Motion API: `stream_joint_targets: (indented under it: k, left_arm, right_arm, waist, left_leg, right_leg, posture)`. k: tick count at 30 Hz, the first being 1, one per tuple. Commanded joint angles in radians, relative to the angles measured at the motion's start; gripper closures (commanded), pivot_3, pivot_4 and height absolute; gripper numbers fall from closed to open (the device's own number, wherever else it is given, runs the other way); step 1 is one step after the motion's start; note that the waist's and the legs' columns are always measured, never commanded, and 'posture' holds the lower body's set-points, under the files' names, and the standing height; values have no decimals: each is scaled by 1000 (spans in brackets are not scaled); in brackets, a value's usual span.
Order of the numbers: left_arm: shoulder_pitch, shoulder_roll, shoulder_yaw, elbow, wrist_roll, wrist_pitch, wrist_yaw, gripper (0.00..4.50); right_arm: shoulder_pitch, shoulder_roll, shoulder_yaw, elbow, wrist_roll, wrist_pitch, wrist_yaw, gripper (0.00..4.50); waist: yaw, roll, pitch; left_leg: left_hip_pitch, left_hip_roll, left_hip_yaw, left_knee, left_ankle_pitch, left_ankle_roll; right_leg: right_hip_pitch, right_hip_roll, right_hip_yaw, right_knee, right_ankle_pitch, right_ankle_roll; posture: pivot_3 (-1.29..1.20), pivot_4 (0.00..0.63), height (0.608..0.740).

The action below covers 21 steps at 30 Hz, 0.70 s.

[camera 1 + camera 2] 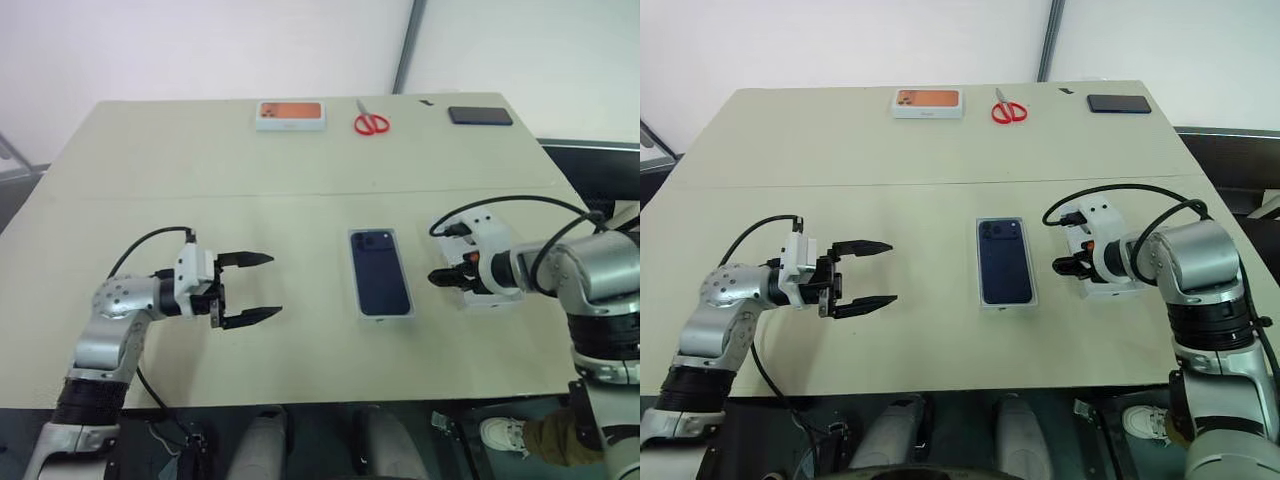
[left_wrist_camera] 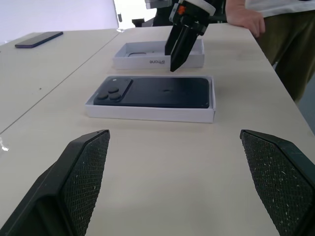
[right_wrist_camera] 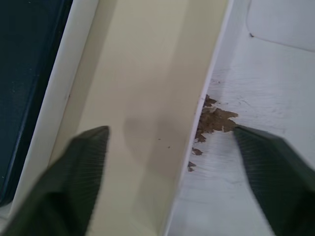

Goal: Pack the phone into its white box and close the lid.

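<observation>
The table carries everything, and both arms work low over its near half. On it, between the two grippers, lies the white box with the phone already seated inside, back up, camera cluster at the far end.

Just beside the box, on the side of the right gripper, sits the lid, open face up. That gripper points steeply down at the lid's near wall; its fingers straddle that wall, one outside over bare table, one inside the cover. The jaws stand part-way apart and nothing is gripped yet.

The left gripper hovers level, well apart from the box on its other side, jaws spread wide and empty, pointing toward the phone.

Well beyond both grippers, at the table's far edge, lie a white box with orange top, red scissors and a black slab-like device. A person's hand rests on the table edge past the lid.

Risks, as I judge them: the thin wall could slip from a shallow pinch, or the light lid could skid or tip as the fingers close. The lid must also be turned over before it goes on; brought down askew, it could catch the box rim and shove the unheld box and phone across the table.
</observation>
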Motion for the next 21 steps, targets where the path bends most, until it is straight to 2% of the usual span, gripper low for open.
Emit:
stream_joint_targets:
  k: [1, 4, 5, 15, 18, 21]
  left_arm:
    - [-11, -3, -5, -10, -7, -15, 6, 0]
    - [-8, -8, -8, -15, -6, -14, 10, 0]
    - [-8, -8, -9, -16, -5, -15, 10, 0]
    - [-13, -9, -2, -7, -7, -8, 41, 0]
    - [-27, -13, 4, 5, -8, 0, 67, 0]
    - [-48, -23, 8, 18, -16, 35, 108, 0]
  right_arm:
    - [6, -5, -11, -7, -15, -5, -24, 2766]
    - [11, 13, -31, -6, -27, 4, -51, 4286]
    - [11, 19, -36, -4, -26, 6, -57, 4403]
    - [-30, 82, -98, 6, -33, 7, -128, 4403]
    - [-95, 178, -195, 20, -39, -3, -164, 4403]
    - [-127, 258, -261, -10, 25, -145, -107, 4403]
  waist:
    - [0, 0, 0]
    - [0, 0, 0]
    - [-1, 0, 0]
    - [-2, 0, 0]
    - [-5, 0, 0]
    - [-4, 0, 0]
  left_leg:
    - [0, 0, 0, 0, 0, 0]
    - [0, 0, 0, 0, 0, 0]
    - [0, 0, 0, 0, 0, 0]
    - [0, 0, 0, 0, 0, 0]
    - [0, 0, 0, 0, 0, 0]
    - [0, 0, -1, 0, 0, 0]
  right_leg:
    - [0, 0, 0, 0, 0, 0]
    - [0, 0, 0, 0, 0, 0]
    - [0, 0, 0, 0, 0, 0]
    - [0, 1, 0, 0, 0, 0]
    - [0, 1, 1, 1, 0, 0]
    - [-1, 3, 1, 1, 0, 0]
  posture:
    - [0, 150, 740]
    - [0, 150, 740]
    - [0, 150, 740]
    - [0, 150, 740]
    - [0, 150, 740]
    - [0, 150, 740]
